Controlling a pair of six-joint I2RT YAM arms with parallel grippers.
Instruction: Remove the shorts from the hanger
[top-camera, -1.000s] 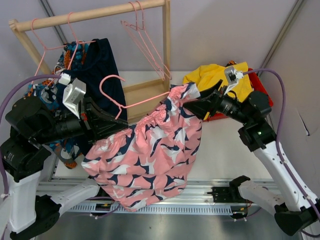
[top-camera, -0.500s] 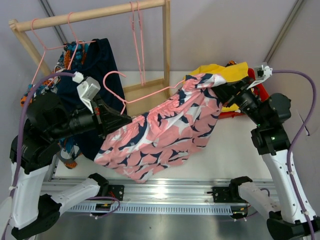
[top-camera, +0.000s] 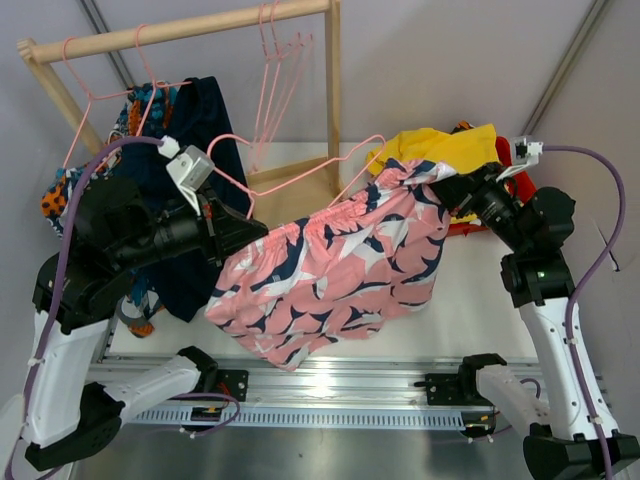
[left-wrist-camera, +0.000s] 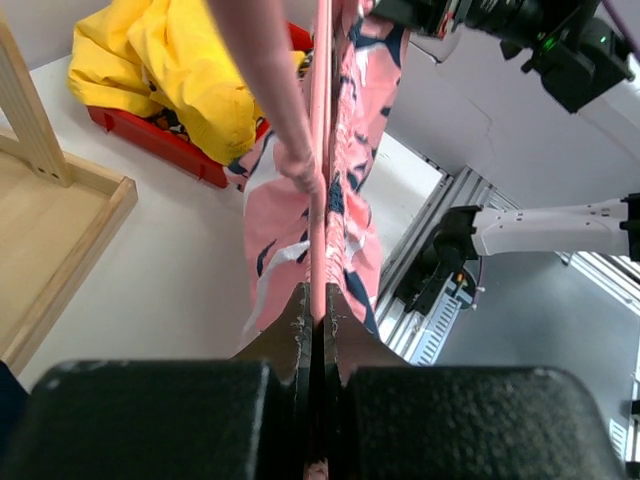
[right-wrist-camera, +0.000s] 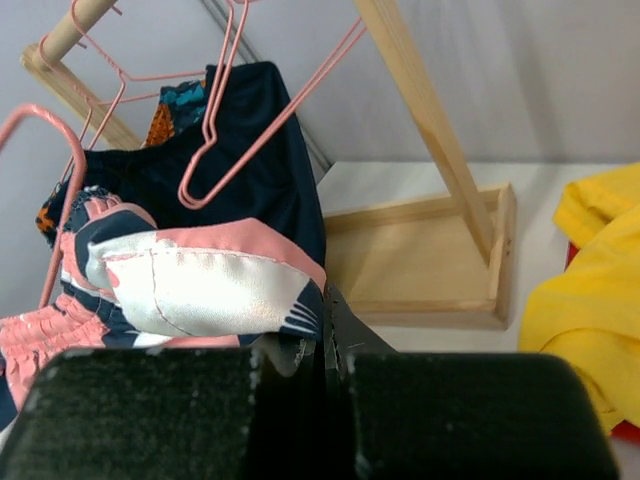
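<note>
Pinches the thin pink wire hanger (left-wrist-camera: 320, 150) tight in the left pincer (left-wrist-camera: 312, 305). Squeezes one corner of the soft pink shorts with navy and white shapes (top-camera: 340, 270) in the right pincer (right-wrist-camera: 325, 310), clamped on the cloth. Holds those shorts up in the air between both arms, stretched wide, with the bunched waistband right against the hanger wire and the bottom edge dangling over the white table (top-camera: 450, 300). Shows bright yellow shorts (top-camera: 440, 145) heaped over a red tray (left-wrist-camera: 160, 140) just behind the right pincer. Shows plain navy shorts (top-camera: 215, 120) and spare pink hangers (top-camera: 275, 60) on the wooden rack (top-camera: 180, 32) behind the left arm.
</note>
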